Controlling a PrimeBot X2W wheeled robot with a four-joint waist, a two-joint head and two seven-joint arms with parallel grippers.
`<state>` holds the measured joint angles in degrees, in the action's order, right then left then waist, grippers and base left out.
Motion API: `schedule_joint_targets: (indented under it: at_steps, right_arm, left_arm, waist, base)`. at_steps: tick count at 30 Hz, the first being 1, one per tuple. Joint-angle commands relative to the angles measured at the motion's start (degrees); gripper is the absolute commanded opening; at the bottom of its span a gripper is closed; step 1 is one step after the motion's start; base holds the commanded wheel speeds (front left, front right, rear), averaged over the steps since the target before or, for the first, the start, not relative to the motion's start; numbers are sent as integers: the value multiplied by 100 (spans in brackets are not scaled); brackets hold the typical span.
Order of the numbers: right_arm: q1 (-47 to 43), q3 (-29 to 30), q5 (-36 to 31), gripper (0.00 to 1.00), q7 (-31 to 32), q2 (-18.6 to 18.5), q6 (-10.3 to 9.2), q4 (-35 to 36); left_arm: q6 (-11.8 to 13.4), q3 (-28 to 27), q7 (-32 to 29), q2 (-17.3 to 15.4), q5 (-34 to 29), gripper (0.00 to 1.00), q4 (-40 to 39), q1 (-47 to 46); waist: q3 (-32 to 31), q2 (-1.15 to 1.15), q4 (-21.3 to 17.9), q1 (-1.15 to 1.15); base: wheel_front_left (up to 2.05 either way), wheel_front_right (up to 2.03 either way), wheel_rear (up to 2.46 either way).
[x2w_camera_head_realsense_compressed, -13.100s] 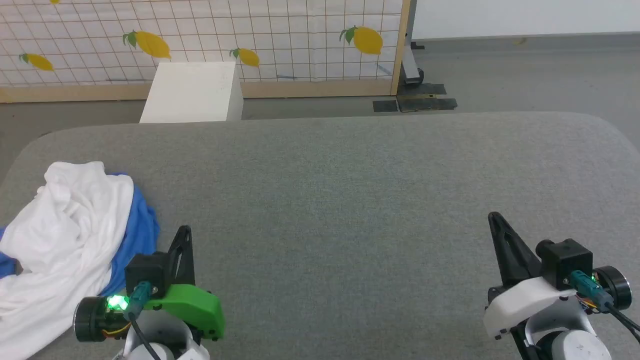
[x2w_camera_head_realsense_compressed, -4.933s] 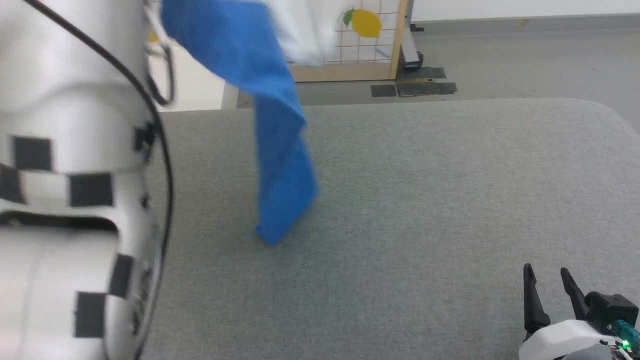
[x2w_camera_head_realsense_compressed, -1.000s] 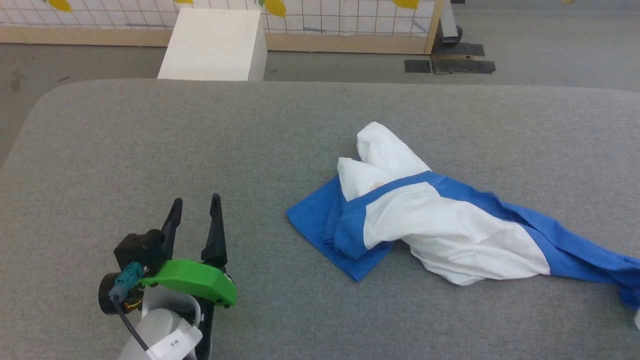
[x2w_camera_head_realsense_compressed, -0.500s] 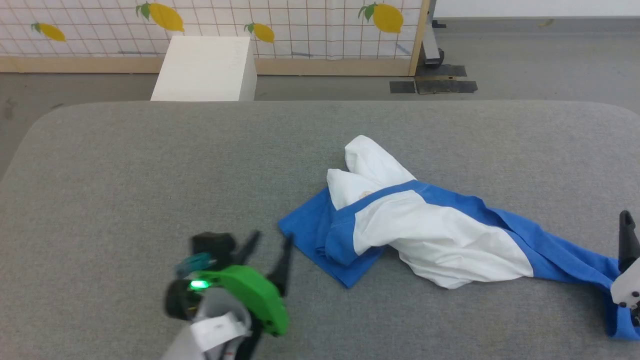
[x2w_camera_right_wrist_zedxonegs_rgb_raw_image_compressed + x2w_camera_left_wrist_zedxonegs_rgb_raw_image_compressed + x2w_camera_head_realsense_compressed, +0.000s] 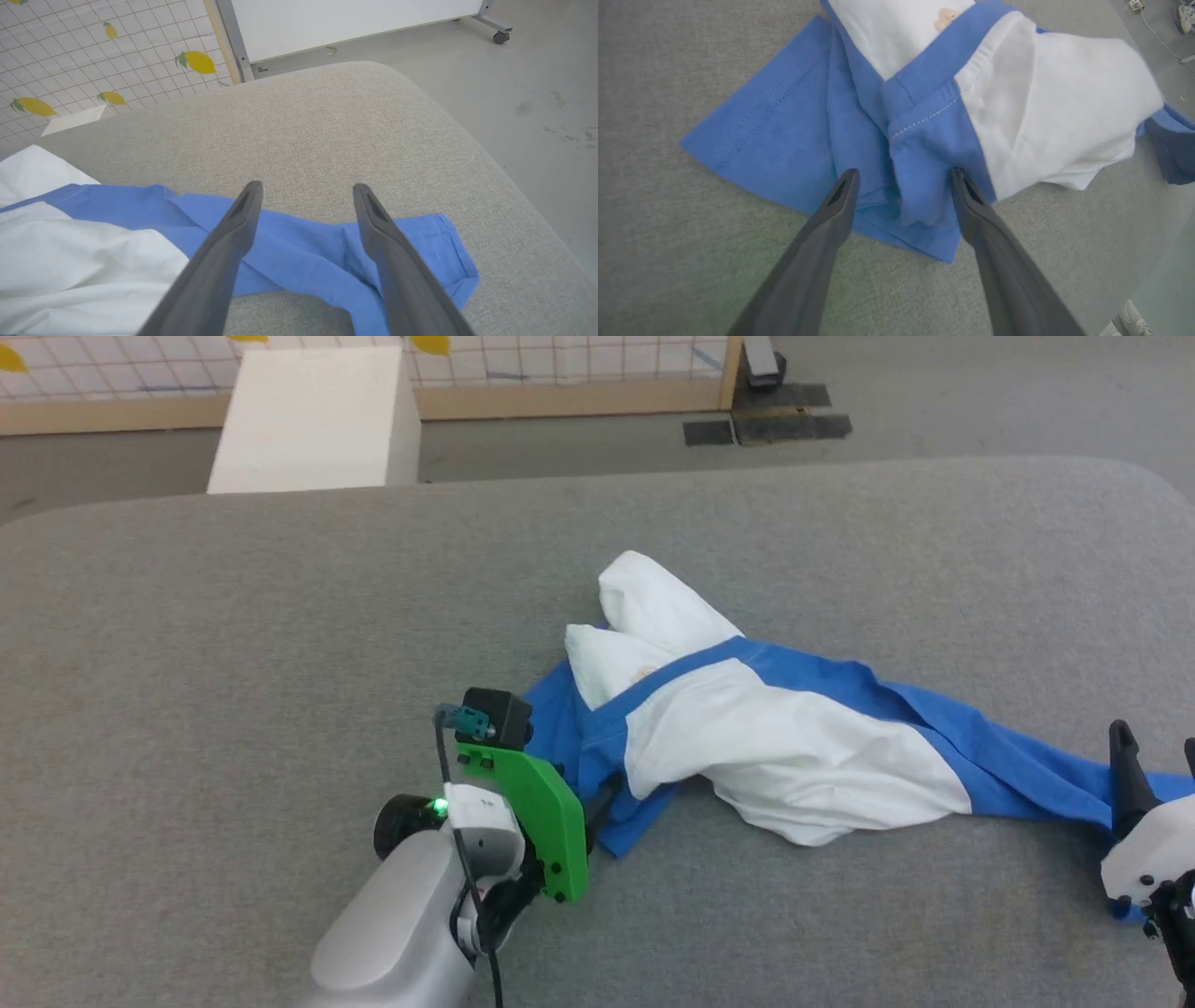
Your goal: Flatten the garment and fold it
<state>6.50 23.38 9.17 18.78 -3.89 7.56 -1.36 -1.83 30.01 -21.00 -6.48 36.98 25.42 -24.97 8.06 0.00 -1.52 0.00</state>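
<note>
Lying crumpled on the grey padded table (image 5: 280,616), somewhat right of its middle, the garment (image 5: 794,756) is a twisted heap. Its white body is bunched in the centre, one blue sleeve is spread fairly flat toward the robot's left, and the other blue sleeve trails off in a long wrinkled strip toward the table's right edge. A small tan mark peeks out of a white fold near the blue collar band (the rest of the print is hidden in the folds). The left gripper (image 5: 903,175), on its green-shelled wrist, sits at the left-hand blue end with its fingers spread wide. One tip is over the flat sleeve and the other is at the seam where blue meets white. A raised ridge of blue cloth stands between them, not pinched; whether the tips press on the fabric cannot be told. The right gripper (image 5: 306,186) is low at the far right of the head view, also spread wide and holding nothing. The trailing sleeve runs beneath both its fingers, with the stitched cuff just past the outer one. Beyond the table stand a white box (image 5: 313,420) and a gridded screen (image 5: 70,56) printed with lemons, on a grey floor (image 5: 514,93).
</note>
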Motion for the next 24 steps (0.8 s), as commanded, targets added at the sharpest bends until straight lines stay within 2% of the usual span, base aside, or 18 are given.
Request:
schedule_joint_targets:
  at_steps: [1,2,9,12,13,18,21,22,23,24]
  right_arm:
    - [66,16,4,100,-45,22,-8,11]
    - [56,47,-22,100,-51,24,-8,6]
    - [85,38,-88,100,-99,48,-8,-36]
    - [161,-49,-87,100,-110,59,-8,-41]
    - [248,-143,-75,100,-110,64,-8,-35]
    - [392,-295,-77,100,-138,70,-8,-70]
    - [421,-349,-68,100,-165,75,-8,-124]
    - [428,-365,-61,100,-175,77,-8,-152]
    - [432,-375,-57,100,-187,78,-8,-172]
    - [437,-386,-52,100,-203,80,-8,-196]
  left_arm:
    - [-69,-32,121,46,24,37,18,-136]
    - [-114,-30,177,57,36,0,48,-176]
    - [-262,-185,535,-34,68,0,81,-574]
    - [-200,-290,843,-123,-139,0,61,-1054]
    - [-149,-354,1183,-124,-362,0,111,-1629]
    - [-224,-188,1832,-4,-797,0,496,-2535]
    - [-329,-18,1889,150,-778,0,892,-2816]
    - [-353,38,1862,196,-743,44,1064,-2888]
    - [-360,77,1854,220,-737,100,1198,-2939]
    - [-370,123,1843,242,-730,100,1359,-2995]
  waist:
    - [137,0,-125,0]
    - [154,0,-121,0]
    - [179,0,-130,0]
    - [254,0,-163,0]
    - [381,0,-221,0]
    - [648,0,-377,0]
    - [775,0,-434,0]
    - [805,0,-446,0]
    - [815,0,-451,0]
    - [819,0,-454,0]
  base:
    - [0,0,0]
    - [0,0,0]
    - [0,0,0]
    - [0,0,0]
    - [0,0,0]
    - [0,0,0]
    - [0,0,0]
    - [0,0,0]
    - [0,0,0]
    - [0,0,0]
